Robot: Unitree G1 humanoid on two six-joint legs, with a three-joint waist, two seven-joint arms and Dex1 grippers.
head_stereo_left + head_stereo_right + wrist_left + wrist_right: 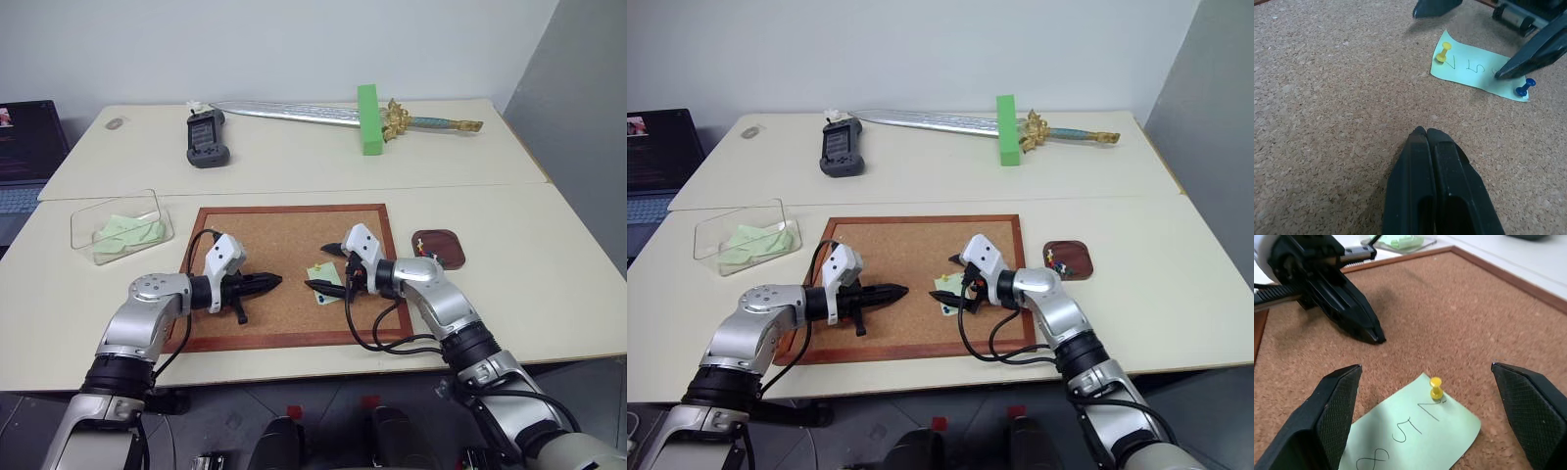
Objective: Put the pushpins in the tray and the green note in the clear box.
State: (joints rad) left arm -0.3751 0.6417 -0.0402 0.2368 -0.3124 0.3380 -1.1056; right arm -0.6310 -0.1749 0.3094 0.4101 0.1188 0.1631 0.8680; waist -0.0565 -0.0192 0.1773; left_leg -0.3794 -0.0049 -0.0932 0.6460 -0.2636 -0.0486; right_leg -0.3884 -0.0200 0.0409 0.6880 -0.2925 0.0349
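The corkboard (284,274) carries the green note (1415,435), pinned by a yellow pin (1436,387) and a blue pin (1524,88). The right gripper (1430,416) straddles the note, fingers spread; the left gripper (1426,134) rests pressed together nearby.

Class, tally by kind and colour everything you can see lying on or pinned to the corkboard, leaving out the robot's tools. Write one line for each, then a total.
green note: 1
yellow pushpin: 1
blue pushpin: 1
Total: 3
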